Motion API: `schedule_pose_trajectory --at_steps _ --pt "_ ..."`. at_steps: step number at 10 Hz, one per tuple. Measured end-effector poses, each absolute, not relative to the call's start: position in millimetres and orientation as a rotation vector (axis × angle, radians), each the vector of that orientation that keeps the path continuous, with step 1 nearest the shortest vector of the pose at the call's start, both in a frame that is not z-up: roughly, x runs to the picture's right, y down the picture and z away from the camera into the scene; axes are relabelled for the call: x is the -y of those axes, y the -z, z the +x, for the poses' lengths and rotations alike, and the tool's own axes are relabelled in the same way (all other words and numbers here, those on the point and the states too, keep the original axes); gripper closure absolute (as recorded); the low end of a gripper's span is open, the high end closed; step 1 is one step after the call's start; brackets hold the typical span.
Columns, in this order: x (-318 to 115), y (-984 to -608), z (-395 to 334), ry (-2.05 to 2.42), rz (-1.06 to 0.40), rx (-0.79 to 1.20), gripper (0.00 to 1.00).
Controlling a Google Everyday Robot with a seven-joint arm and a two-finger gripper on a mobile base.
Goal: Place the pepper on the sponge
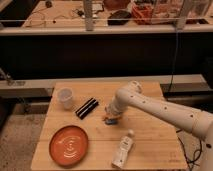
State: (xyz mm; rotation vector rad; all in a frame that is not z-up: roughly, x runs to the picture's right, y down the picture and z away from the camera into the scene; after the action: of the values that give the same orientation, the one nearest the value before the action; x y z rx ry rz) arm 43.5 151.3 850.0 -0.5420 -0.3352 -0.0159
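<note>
My gripper (111, 115) is lowered to the middle of the wooden table (155, 145), at the end of the white arm that reaches in from the right. Right beneath it lies the blue-grey sponge (114, 119), mostly covered by the gripper. A small orange bit, the pepper (107, 119), shows at the gripper's lower left edge, on or against the sponge. The gripper hides how the pepper sits.
A black ridged block (86, 107) lies left of the gripper, with a white cup (66, 98) further left. A large orange plate (69, 145) sits at the front left. A white bottle (123, 149) lies on its side at the front, below the gripper.
</note>
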Motion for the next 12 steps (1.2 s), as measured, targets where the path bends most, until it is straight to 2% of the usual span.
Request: schedule_pose_trajectory --at_steps 3,5,8,10,12 --pt "-150.5 -850.8 43.0 0.012 -0.542 0.335 0.67" --pt "-150.3 -851.9 43.9 0.010 -0.544 0.333 0.66" --pt "-148.4 -852.4 44.2 0.002 -0.545 0.332 0.45" --pt "-148.9 -852.8 44.7 -0.002 -0.548 0.329 0.44" --pt "-149.4 -853.3 45.4 -0.006 -0.551 0.329 0.54"
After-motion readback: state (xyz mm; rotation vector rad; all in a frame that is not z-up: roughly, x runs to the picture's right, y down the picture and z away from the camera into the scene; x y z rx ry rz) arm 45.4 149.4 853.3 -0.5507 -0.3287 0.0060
